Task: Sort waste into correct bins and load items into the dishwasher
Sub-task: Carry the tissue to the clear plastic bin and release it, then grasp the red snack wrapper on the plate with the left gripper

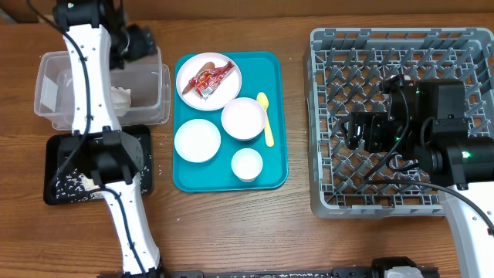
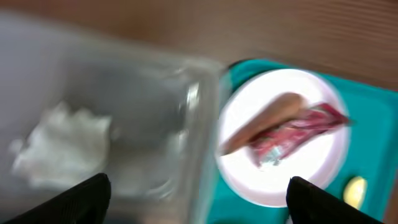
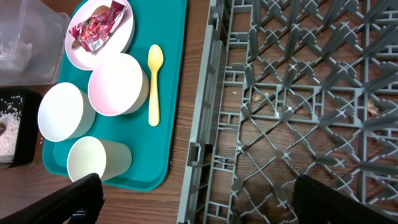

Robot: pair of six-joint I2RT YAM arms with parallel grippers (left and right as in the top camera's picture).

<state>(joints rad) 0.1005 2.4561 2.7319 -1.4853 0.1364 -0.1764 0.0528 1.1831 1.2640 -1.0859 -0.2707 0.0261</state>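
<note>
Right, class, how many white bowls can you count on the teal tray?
2. One bowl sits beside the yellow spoon; the other bowl lies on the teal tray's side nearer the black tray. None seems hidden.

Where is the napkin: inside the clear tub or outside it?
Inside. The napkin lies on the floor of the tub, within its walls; the left wrist view shows it there too.

Teal rectangular tray (image 1: 272, 166), flat on a brown, seemingly wooden table (image 1: 231, 232), roughly at its middle
</note>
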